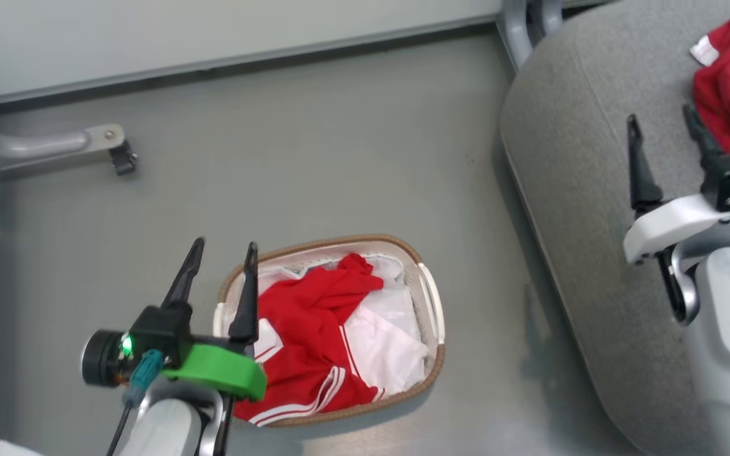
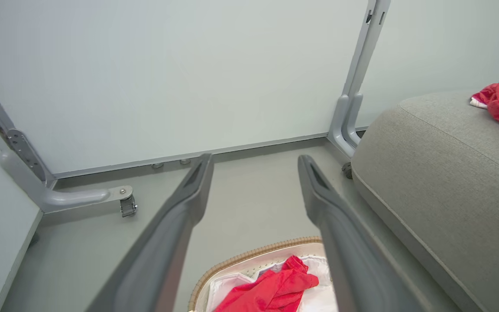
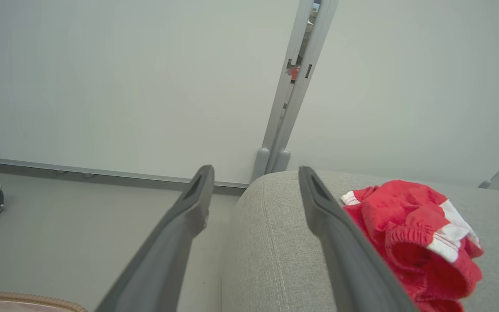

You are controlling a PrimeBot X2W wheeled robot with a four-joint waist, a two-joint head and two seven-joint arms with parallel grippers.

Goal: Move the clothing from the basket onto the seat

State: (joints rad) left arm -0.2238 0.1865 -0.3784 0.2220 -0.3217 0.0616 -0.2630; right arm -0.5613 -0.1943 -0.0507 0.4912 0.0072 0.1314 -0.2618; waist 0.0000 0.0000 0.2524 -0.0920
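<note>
Left fingers (image 1: 248, 291) stood spread, empty, lower left | clothing (image 1: 301, 316) lay in basket (image 1: 431, 304) just right of them, nearer this arm | right fingers (image 1: 639, 171) were spread, empty, over seat (image 1: 568, 190) at right edge

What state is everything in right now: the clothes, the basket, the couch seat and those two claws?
Basket: upright on the floor, red clothing inside.
Clothing in basket: crumpled, ungripped.
Clothing on seat: bunched heap, ungripped.
Seat: bears that heap.
Left gripper: open, empty, above the basket.
Right gripper: open, empty, over the seat.
</note>
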